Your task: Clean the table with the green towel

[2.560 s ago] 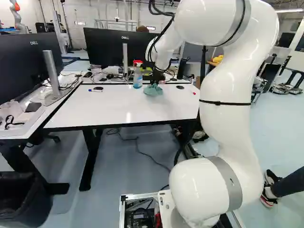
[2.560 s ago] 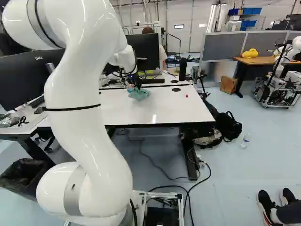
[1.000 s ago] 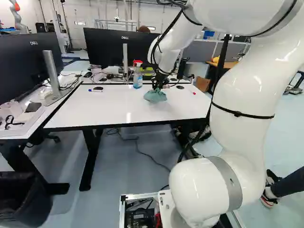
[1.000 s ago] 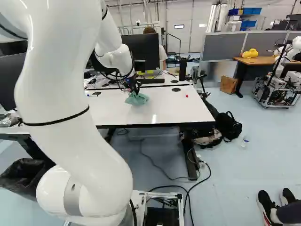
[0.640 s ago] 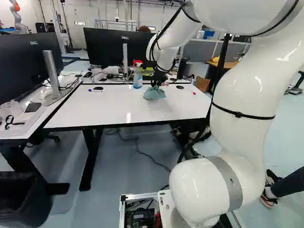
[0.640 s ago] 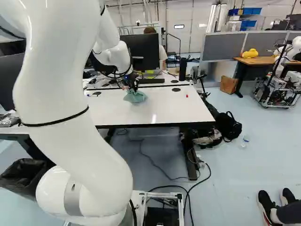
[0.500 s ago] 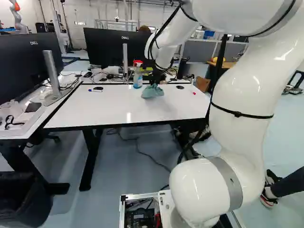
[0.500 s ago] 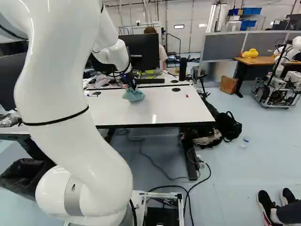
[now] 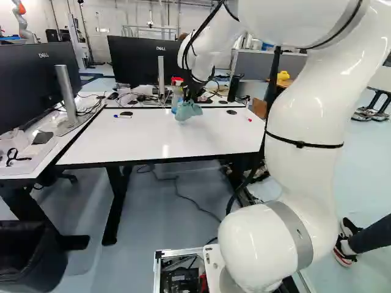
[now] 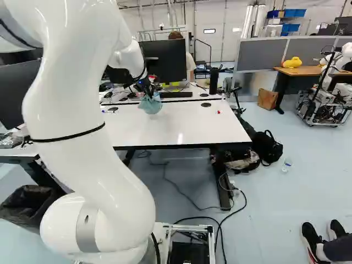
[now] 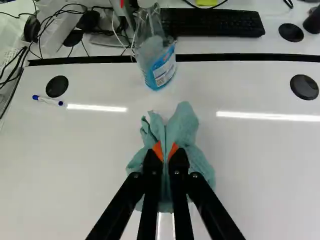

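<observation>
Towel (image 11: 182,122): shifting with the gripper (image 9: 191,97) toward the spray bottle (image 11: 161,70)
Gripper: pinching the towel, fingers nearly together
Far edge: running just behind the bottle (tight there)
Tabletop (image 9: 122,143): stretching nearward from the towel

The crumpled green cloth towel (image 11: 184,131) looks soft and matt; the smooth white rectangular tabletop (image 11: 80,165) looks glossy; the rounded spray bottle (image 11: 161,70) is clear plastic.

The tabletop (image 9: 137,140) lies open from its middle to the near edge. Ahead of the tool (image 9: 193,93), a spray bottle (image 11: 159,67) blocks the far edge; a marker (image 11: 47,100) sits near the far left corner, a small red object (image 10: 218,112) toward the right edge.
</observation>
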### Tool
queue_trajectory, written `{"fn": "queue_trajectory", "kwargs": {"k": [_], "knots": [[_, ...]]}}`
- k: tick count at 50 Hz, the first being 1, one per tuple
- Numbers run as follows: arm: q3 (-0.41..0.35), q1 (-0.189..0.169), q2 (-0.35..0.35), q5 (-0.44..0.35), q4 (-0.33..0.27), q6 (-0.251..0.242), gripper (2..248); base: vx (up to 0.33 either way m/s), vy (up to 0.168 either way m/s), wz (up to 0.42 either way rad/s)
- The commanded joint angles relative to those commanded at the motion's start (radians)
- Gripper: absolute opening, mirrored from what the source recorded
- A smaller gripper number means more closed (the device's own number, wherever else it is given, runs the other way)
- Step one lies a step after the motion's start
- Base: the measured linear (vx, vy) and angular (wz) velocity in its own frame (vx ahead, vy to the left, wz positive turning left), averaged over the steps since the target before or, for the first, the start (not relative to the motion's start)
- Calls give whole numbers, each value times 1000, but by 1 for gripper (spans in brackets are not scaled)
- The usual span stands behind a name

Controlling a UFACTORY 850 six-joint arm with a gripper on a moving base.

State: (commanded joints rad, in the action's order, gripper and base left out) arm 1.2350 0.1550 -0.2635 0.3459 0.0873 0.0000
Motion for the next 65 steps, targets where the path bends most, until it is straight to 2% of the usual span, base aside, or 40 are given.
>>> {"fn": "queue_trajectory", "kwargs": {"k": [25,65], "knots": [[107,60,-89,0,0,0,29,0,0,0],[315,122,-254,0,0,0,29,0,0,0]]}}
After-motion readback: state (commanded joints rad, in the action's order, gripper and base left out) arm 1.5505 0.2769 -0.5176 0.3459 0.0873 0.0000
